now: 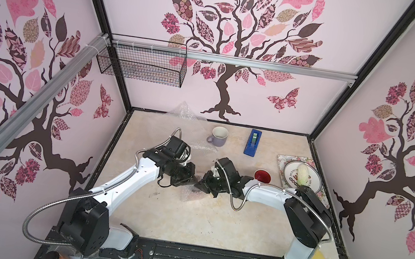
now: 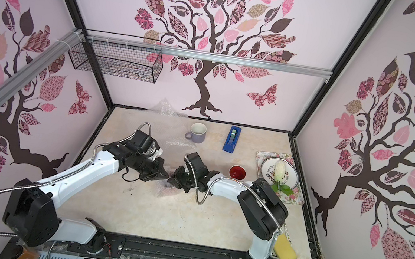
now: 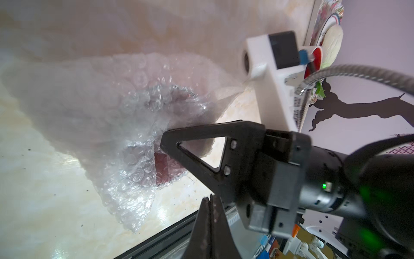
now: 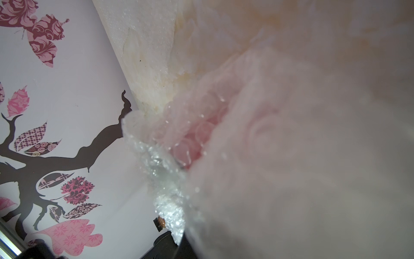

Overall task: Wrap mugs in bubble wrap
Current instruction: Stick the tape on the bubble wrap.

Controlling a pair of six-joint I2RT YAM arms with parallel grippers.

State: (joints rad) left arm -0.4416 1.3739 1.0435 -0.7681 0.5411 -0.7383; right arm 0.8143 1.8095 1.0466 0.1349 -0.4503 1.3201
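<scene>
- Top views both show the two arms meeting over the middle of the table [image 1: 185, 223], the left gripper [image 1: 192, 180] and right gripper [image 1: 201, 184] tip to tip above a small bundle of bubble wrap [image 1: 191, 193].
- Left wrist view: the bundle lies on the table with the red mug [image 3: 163, 167] inside it, its red wall showing dimly through the bubbles.
- Left gripper [image 3: 209, 199]: its two fingers are pressed together with only a thin slit between them. Nothing shows between them, and they sit just beside the bubble wrap [image 3: 125, 143], apart from it.
- Right gripper [image 3: 164, 140]: seen edge-on, its dark triangular finger [image 3: 201, 145] has its tip buried in the crinkled wrap next to the mug. The jaws are closed and look pinched on the plastic.
- Right wrist view: bubble wrap [image 4: 291, 157] lies across most of the lens as a blur, with a pink-red patch of the mug [image 4: 192, 143] behind it. Its shiny edge runs down to the dark jaws.
- Lavender mug [image 1: 219, 136]: upright at the far centre, handle to the left, unwrapped.
- Spare sheet [image 1: 187, 121]: crumpled just left of the lavender mug, rising against the far wall.
- White mug with red inside [image 1: 262, 176]: upright, bare, right of the right gripper.
- Blue tape dispenser [image 1: 252, 142]: right of the lavender mug, at the far side.
</scene>
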